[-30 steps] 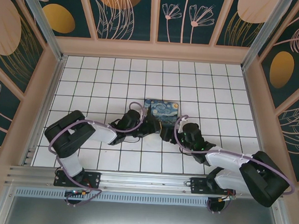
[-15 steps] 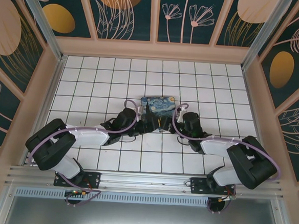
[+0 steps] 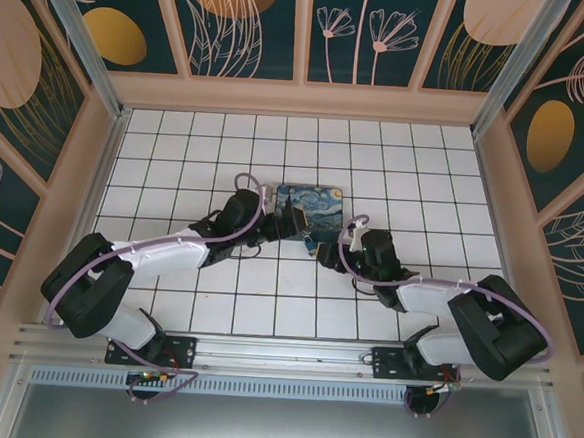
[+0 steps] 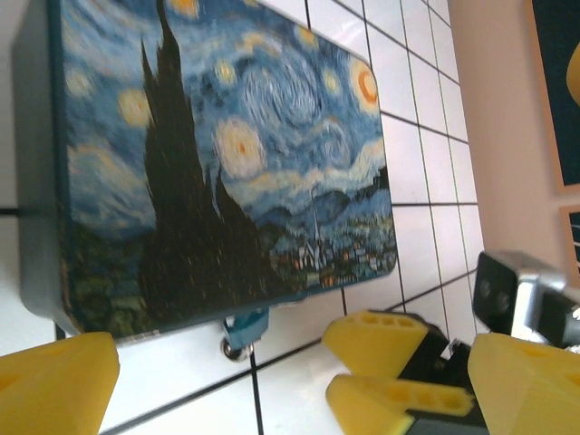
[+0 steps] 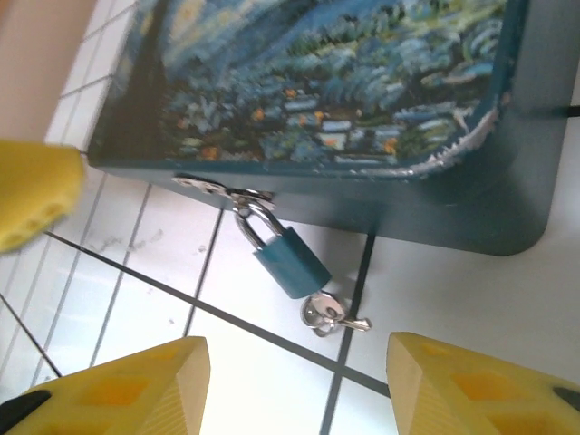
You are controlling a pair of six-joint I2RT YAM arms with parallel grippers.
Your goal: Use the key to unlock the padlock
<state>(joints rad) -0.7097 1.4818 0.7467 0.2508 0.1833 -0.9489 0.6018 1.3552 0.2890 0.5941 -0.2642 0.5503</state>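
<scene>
A box point(image 3: 310, 205) printed with a starry-night painting lies flat in the middle of the white tiled table point(image 3: 176, 151). The padlock point(image 5: 290, 258), small and with a blue body, hangs at the near side wall of this box. Its thin metal shackle point(image 5: 246, 220) passes through a small metal hasp point(image 5: 210, 185) on the wall, and the blue body rests on the table, tilted away from the box. The key point(image 5: 331, 315) lies on the table at the free end of the padlock body. It is touching it or just beside it, but I cannot tell if it is inserted.

The left claw point(image 4: 281, 385) is at the near left side of the box, well above the table. Its yellow fingers point(image 4: 54, 385) are spread wide and hold nothing. In the left wrist view the padlock point(image 4: 246, 328) shows just under the box edge, between these fingers and a little farther.

The right claw point(image 5: 299, 390) is at the near right side of the box and points at the padlock and key. Its yellow fingers point(image 5: 122, 385) stand apart, with only table between them. They touch neither the padlock nor the key.
</scene>
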